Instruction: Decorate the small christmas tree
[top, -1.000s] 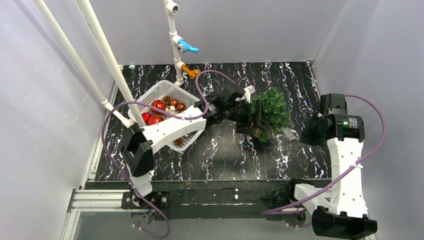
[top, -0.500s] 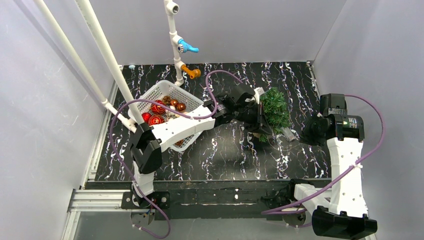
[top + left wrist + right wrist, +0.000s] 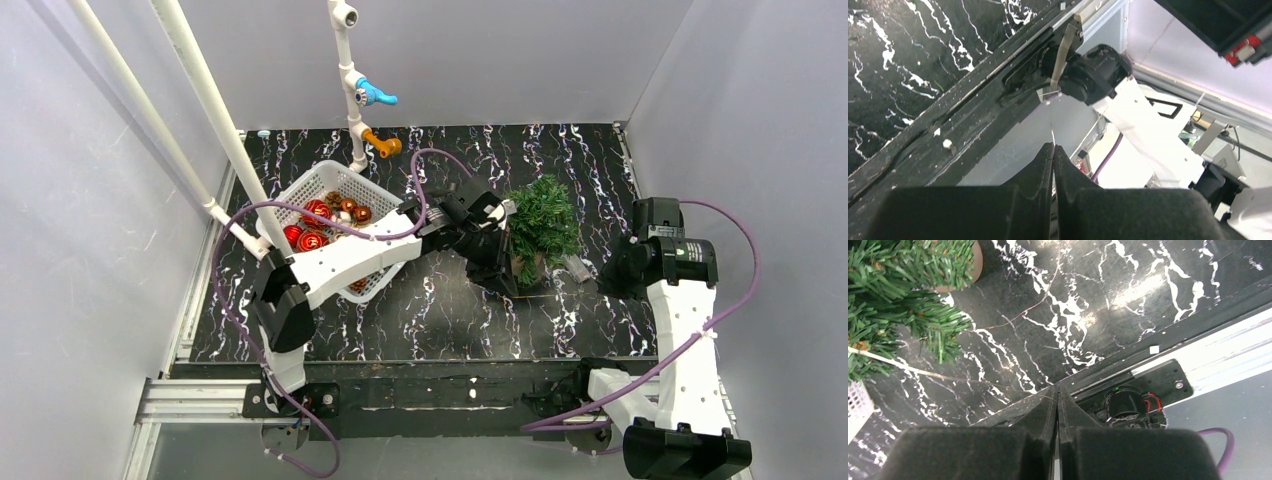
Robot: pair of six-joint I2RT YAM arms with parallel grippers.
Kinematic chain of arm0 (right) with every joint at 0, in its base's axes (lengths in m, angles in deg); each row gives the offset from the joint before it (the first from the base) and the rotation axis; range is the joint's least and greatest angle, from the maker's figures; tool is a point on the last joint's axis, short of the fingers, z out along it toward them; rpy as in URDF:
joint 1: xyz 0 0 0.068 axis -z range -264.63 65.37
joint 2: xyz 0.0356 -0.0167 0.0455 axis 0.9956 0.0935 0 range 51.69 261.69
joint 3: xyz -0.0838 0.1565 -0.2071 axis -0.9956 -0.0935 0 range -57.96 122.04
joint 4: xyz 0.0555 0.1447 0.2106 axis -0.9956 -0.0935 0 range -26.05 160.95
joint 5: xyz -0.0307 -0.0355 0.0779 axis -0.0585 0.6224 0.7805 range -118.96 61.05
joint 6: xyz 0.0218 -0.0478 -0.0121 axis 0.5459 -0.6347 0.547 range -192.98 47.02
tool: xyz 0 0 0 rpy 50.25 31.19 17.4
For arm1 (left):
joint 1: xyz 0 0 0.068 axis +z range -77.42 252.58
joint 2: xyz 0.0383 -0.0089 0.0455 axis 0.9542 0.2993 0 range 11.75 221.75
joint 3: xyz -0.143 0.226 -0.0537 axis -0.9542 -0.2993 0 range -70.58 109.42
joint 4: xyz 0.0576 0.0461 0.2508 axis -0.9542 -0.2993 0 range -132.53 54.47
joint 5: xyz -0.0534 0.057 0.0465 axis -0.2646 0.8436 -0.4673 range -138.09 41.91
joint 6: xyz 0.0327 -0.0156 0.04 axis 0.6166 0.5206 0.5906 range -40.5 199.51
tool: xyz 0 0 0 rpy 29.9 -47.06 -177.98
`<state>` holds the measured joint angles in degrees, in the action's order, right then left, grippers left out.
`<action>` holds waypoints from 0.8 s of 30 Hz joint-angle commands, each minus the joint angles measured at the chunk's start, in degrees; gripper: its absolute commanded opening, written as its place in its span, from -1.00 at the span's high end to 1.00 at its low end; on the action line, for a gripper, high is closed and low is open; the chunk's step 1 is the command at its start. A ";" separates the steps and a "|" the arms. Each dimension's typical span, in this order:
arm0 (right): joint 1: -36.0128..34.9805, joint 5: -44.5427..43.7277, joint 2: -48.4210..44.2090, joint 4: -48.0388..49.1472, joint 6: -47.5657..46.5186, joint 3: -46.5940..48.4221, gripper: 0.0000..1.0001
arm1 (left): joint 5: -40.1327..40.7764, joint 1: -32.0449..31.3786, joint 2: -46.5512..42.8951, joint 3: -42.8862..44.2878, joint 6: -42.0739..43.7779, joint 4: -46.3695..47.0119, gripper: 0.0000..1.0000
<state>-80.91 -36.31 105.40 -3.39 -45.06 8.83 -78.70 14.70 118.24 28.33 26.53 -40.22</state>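
The small christmas tree (image 3: 545, 215) stands upright, right of centre on the table (image 3: 420, 305), between the two arms. The left gripper (image 3: 508, 283) is just beside its near-left side and looks the nearer, while the right gripper (image 3: 612, 280) is near its near-right side. Both grippers are closed, fingers pressed together; a thin strand (image 3: 948, 376) runs across the table from the tree toward the right one's tips, but I cannot tell whether it is pinched. The ornaments (image 3: 312, 238) lie in the white basket (image 3: 322, 172) left of the tree, on the left arm's side.
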 commanded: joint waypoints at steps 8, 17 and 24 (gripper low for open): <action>-0.04 0.56 0.55 4.61 -0.19 -1.36 0.97 | -0.26 -0.56 -11.92 0.28 15.24 -25.50 1.00; -0.03 -3.33 0.85 6.56 -1.01 -8.00 0.97 | 2.04 -0.65 -15.56 -5.83 22.17 -32.96 1.00; -0.06 0.56 1.32 8.73 -0.51 -9.00 0.97 | 5.13 -0.91 -17.52 -8.14 23.25 -35.13 1.00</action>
<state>-81.96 -29.01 106.30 -0.12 -43.42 0.00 -74.32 13.87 106.64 21.93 46.34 -60.15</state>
